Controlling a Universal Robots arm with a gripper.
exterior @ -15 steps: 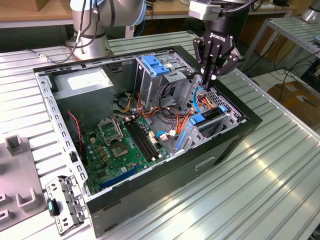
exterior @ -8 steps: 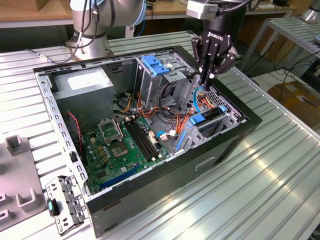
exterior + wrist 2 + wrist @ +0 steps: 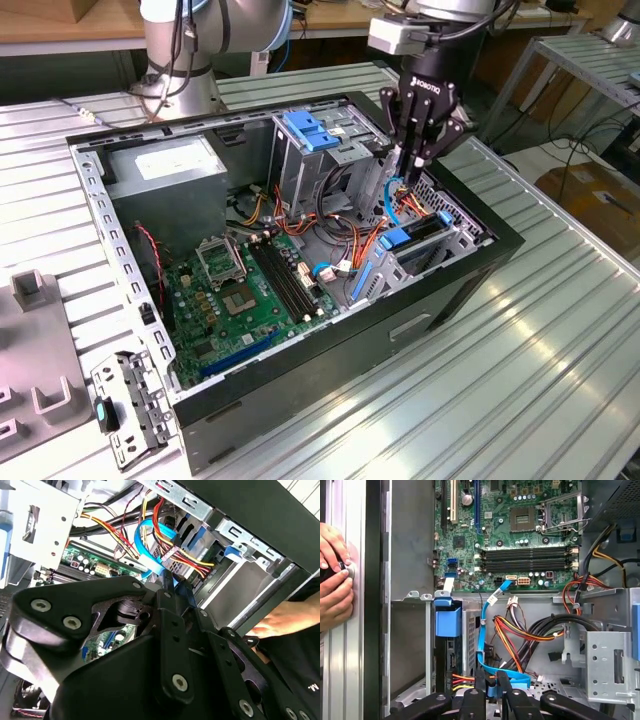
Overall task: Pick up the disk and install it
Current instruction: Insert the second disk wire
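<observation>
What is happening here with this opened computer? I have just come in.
A robot arm has its gripper down inside an open computer case, among the cables next to the drive bay. What seems to be the disk, with its blue carrier, stands on edge in that bay, beside the gripper. A person's hands are just outside the case wall.

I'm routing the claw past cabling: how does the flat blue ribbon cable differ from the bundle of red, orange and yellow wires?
The flat blue ribbon cable is one wide band; the bundle of red, orange and yellow wires is several thin strands. The ribbon reaches the green motherboard; the bundle arcs toward the grey metal cage. Both lie loose inside the case.
</observation>
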